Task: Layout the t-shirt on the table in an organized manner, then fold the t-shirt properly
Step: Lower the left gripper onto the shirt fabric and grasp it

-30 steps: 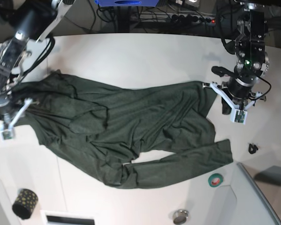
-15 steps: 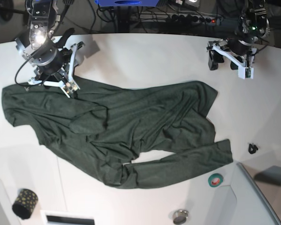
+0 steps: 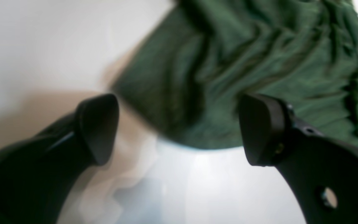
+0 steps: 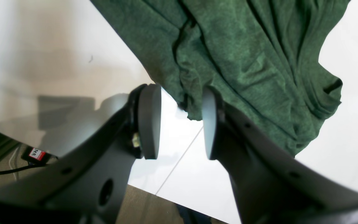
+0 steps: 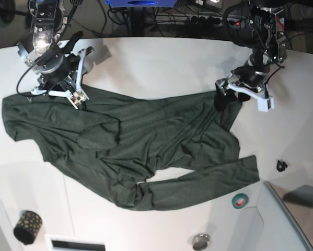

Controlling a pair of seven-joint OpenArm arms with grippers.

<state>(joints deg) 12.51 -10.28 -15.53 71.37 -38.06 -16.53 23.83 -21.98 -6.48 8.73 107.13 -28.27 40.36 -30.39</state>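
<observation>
One t-shirt [image 5: 146, 146] on the white tabletop [image 5: 161, 63]; dark green, long-sleeved, spread out but rumpled, with folds across the middle; long axis runs roughly left-right in the base view, tilting down toward the right; one sleeve lies along the lower edge, its end pointing to the view's right near the roll of green tape [image 5: 240, 200]; the far left end reaches close to the tabletop's left side.

Two arms, one hand each. Left hand [image 3: 179, 127] hangs over the shirt's upper-right corner in the base view; fingers [image 3: 98, 124] spread wide, nothing between them; the cloth edge lies under the gap; wrist view is blurred. Right hand [image 4: 179, 124] is at the upper-left edge of the shirt; pads [image 4: 149, 121] partly apart with a clear gap and no cloth pinched; the hem sits just beyond the gap over a tabletop seam.

Other items, one each: small black clip [image 5: 281, 166] right of the sleeve; dark patterned roll [image 5: 27, 226] at lower left; small round metal object [image 5: 200, 241] at the bottom edge.
</observation>
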